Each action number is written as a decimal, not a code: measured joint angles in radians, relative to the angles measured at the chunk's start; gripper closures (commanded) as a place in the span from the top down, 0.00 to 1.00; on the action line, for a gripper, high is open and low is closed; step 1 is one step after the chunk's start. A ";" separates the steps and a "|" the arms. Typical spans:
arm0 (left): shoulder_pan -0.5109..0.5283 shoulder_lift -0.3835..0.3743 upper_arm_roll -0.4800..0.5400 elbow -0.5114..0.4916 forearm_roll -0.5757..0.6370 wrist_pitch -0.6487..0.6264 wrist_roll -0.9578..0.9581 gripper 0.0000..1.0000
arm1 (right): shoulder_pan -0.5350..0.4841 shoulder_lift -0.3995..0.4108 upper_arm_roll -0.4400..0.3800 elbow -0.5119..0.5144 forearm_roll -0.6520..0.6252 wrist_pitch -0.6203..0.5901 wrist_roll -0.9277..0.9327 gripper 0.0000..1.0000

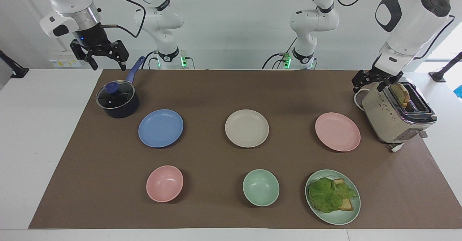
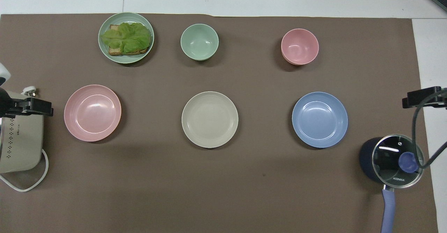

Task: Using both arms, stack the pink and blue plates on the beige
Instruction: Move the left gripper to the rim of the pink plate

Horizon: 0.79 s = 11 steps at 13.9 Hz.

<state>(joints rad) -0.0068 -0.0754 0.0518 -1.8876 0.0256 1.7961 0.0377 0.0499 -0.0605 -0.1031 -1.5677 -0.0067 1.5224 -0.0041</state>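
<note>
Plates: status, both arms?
Left pincer open, over toaster. Right pincer open, high by saucepan. Pink plate, blue plate, beige plate apart, unstacked.
</note>
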 measured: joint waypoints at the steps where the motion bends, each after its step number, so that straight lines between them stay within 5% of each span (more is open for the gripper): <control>1: 0.011 0.012 0.000 -0.013 0.000 0.022 0.008 1.00 | 0.000 0.000 0.000 0.000 0.000 0.000 0.000 1.00; 11: 0.053 0.174 0.000 -0.110 -0.001 0.234 0.021 1.00 | 0.000 0.000 0.000 0.000 0.000 0.000 0.000 1.00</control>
<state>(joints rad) 0.0461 0.0984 0.0516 -1.9971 0.0243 2.0302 0.0583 0.0499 -0.0605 -0.1031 -1.5677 -0.0067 1.5224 -0.0041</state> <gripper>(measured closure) 0.000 0.000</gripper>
